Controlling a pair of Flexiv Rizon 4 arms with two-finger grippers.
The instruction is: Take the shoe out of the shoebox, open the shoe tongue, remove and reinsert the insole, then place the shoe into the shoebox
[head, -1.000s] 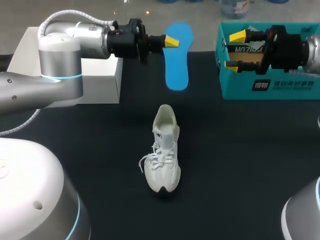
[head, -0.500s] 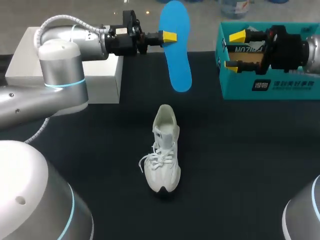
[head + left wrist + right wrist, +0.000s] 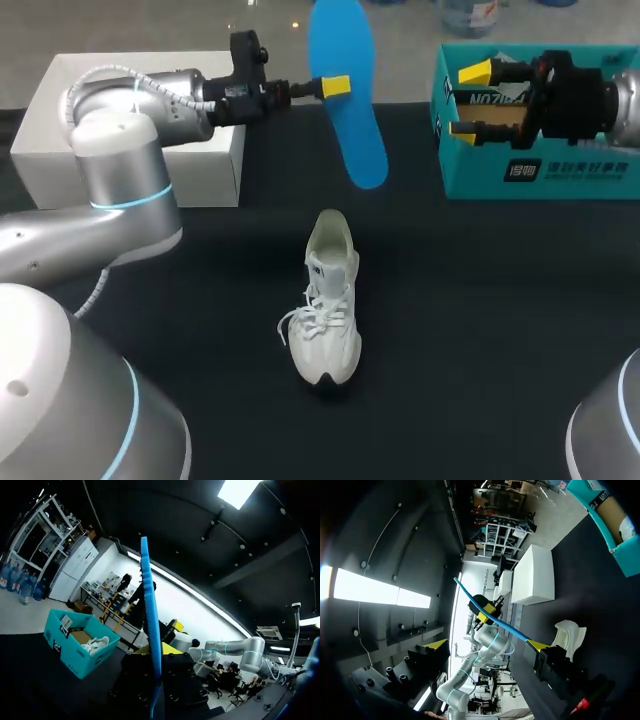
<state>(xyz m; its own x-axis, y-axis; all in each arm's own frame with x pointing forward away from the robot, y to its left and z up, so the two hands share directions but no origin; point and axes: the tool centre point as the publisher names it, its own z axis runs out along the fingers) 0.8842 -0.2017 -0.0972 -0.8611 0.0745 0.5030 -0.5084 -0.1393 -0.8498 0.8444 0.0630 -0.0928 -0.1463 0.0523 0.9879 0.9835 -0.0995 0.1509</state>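
The left tool (image 3: 336,87) was clenched on the blue insole (image 3: 352,120), holding it in the air over the far edge of the table (image 3: 480,330). The insole's lower end hung well behind and above the white shoe (image 3: 328,300). The shoe stood on its sole mid-table, well apart from the teal shoebox (image 3: 540,175). The right tool (image 3: 467,100) hovered at that shoebox, fingers spread, grasping nothing. A white box (image 3: 40,150) stood at the left.
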